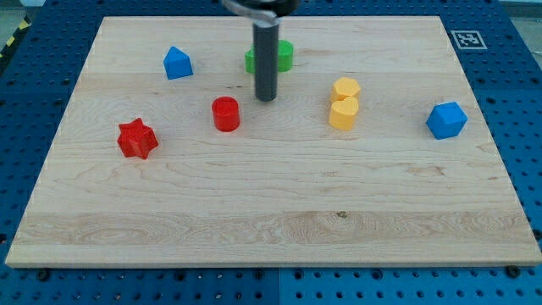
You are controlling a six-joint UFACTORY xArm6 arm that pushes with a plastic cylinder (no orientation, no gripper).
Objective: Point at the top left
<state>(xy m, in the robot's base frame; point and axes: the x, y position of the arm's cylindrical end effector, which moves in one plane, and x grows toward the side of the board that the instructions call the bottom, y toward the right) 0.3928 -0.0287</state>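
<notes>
My tip (267,98) sits mid-table (271,220), just below what looks like a green block (283,54). No claw, nothing held. Next: slide lower-left, pushing the red cylinder.

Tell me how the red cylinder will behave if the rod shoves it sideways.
The red cylinder stands upright on a flat end and looks squat, so it will probably slide rather than tip. It looks like smooth rigid plastic on the wooden board, so it should glide easily. Its round wall may slip off my tip, now up and to its right.
</notes>
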